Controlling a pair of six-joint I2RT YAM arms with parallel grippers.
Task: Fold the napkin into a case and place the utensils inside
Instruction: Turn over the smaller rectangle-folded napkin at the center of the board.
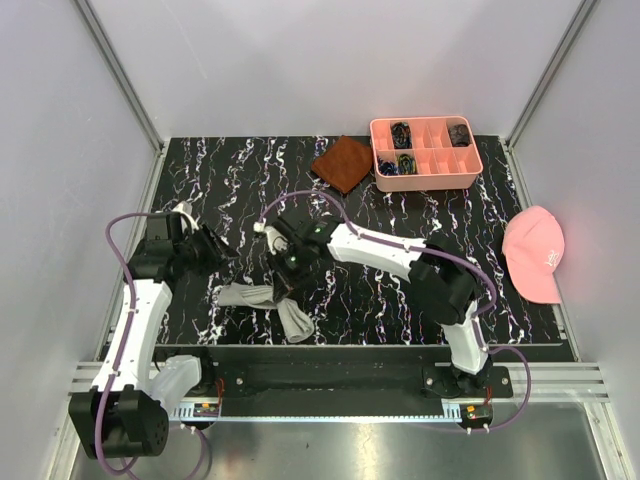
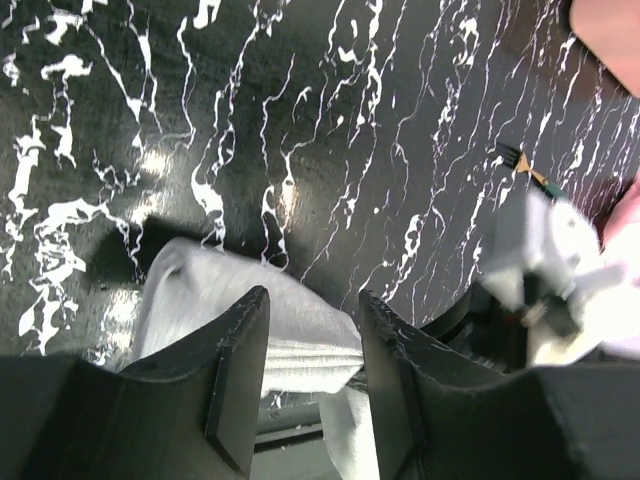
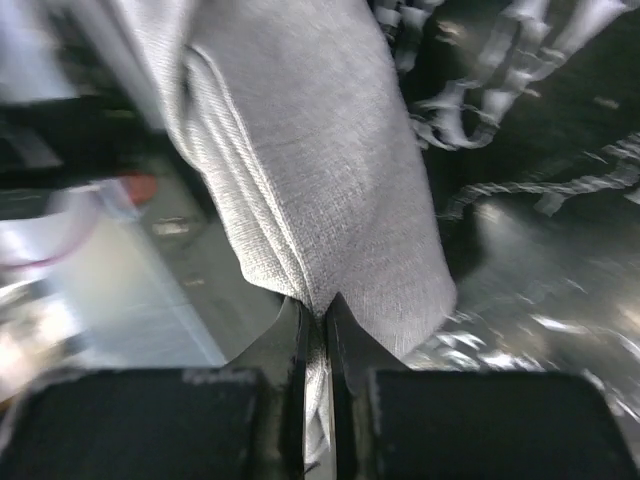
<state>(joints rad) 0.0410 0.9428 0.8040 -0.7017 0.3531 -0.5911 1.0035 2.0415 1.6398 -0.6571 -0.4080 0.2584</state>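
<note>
The light grey napkin [image 1: 250, 296] lies crumpled near the table's front edge, with one strip running left and another toward the edge. My right gripper [image 1: 288, 275] is shut on a fold of the napkin [image 3: 320, 150]; in the right wrist view the jaws [image 3: 320, 305] pinch the fabric between them. My left gripper [image 1: 218, 250] hovers just left of the cloth, open. In the left wrist view its fingers [image 2: 315, 300] frame the napkin [image 2: 200, 290] without touching it. A small dark fork tip with a gold-coloured neck [image 2: 522, 165] lies on the table beyond. I see no formed case.
A rust-brown cloth [image 1: 343, 163] and a pink compartment tray [image 1: 425, 176] sit at the back. A pink cap [image 1: 535, 255] lies at the right edge. The table is black marble-patterned [image 1: 220, 180], and the metal rail runs along its front.
</note>
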